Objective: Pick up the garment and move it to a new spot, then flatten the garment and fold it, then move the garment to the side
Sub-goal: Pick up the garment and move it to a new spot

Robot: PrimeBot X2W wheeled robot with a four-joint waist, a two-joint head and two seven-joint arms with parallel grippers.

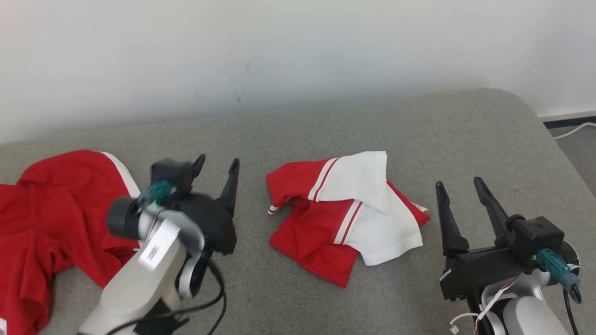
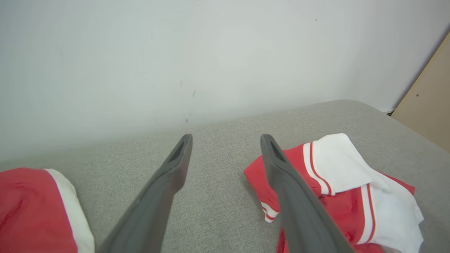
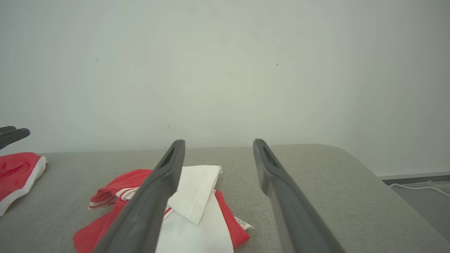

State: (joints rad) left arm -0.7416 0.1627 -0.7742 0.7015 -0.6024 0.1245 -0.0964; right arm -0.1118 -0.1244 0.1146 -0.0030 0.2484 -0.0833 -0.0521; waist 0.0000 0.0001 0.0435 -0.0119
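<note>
Your left gripper [image 1: 218,160] and right gripper [image 1: 458,182] both spread wide, empty. Crumpled red-and-white cloth garment [image 1: 344,209] lies between them on grey fabric cushion [image 1: 326,130], unflattened, unfolded; flatten, fold, side-move likely remaining.

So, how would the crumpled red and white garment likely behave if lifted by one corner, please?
Probably floppy: the garment lies in soft overlapping folds, so it should drape and unfold. It looks thin, so likely light.
</note>
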